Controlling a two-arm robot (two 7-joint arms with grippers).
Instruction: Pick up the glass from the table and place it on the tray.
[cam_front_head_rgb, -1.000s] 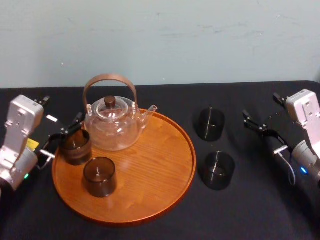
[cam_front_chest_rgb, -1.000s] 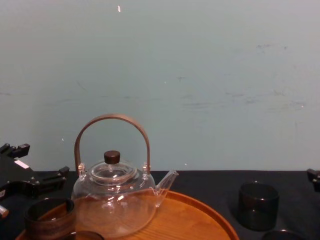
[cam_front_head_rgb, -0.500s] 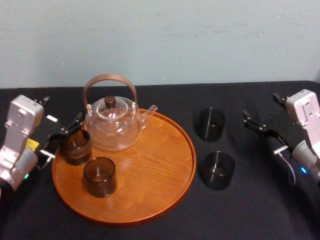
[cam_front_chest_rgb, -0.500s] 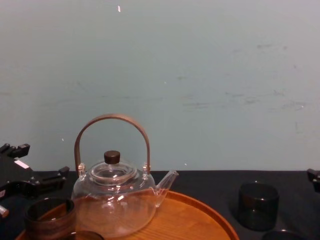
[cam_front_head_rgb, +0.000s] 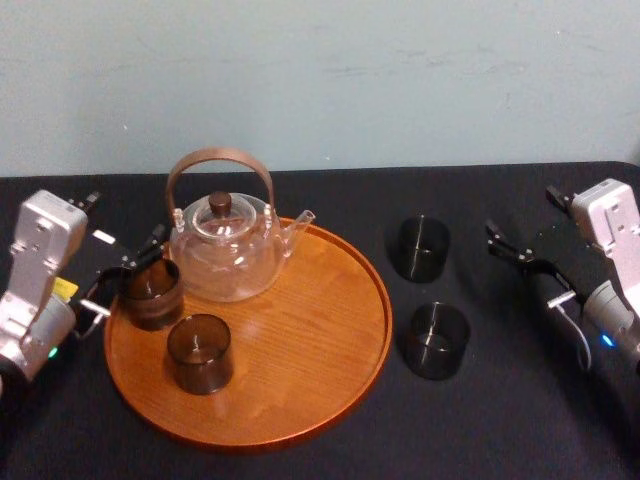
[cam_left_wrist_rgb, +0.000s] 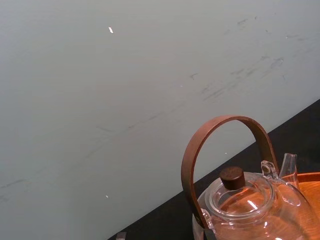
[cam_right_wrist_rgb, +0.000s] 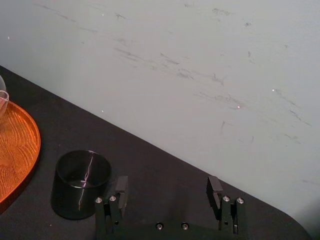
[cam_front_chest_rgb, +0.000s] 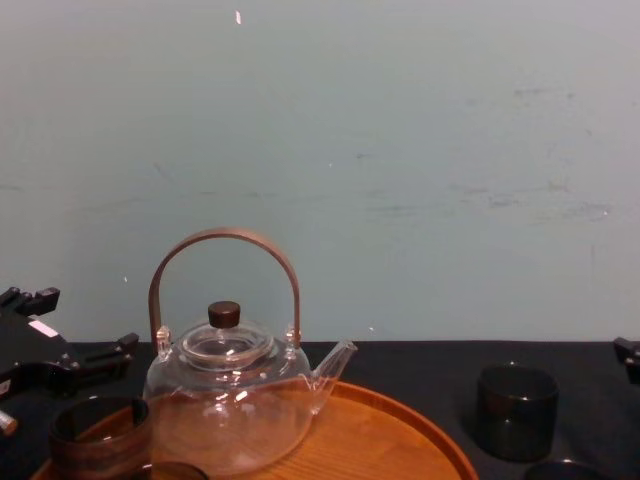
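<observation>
At the tray (cam_front_head_rgb: 300, 340), the left claw (cam_front_head_rgb: 128, 270) gapes beside 1 glass (cam_front_head_rgb: 152, 295).

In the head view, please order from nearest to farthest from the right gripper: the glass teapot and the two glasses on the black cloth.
1. Rear glass, just left of the right gripper.
2. Front glass, closer to the robot.
3. Glass teapot, on the tray's rear.

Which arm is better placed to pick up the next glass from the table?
Right arm. The right gripper is open beside the two glasses on the table, while the left gripper is beyond the tray, next to a glass standing on it.
</observation>
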